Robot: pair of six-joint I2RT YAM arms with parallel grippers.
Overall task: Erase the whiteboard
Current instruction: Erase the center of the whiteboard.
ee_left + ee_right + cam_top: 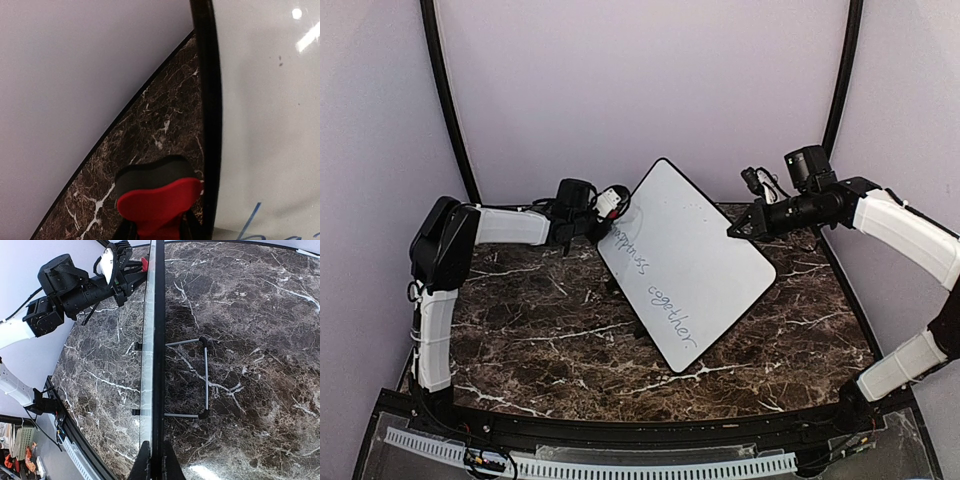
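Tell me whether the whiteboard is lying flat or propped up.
Propped up. The whiteboard stands tilted off the table, a wire stand behind it, and the right pincer grips its edge.

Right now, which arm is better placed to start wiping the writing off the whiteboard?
Left. The left gripper holds the red eraser right at the edge of the whiteboard, close to the writing. The right gripper is clamped on its opposite edge, apparently steadying it, and carries no eraser.
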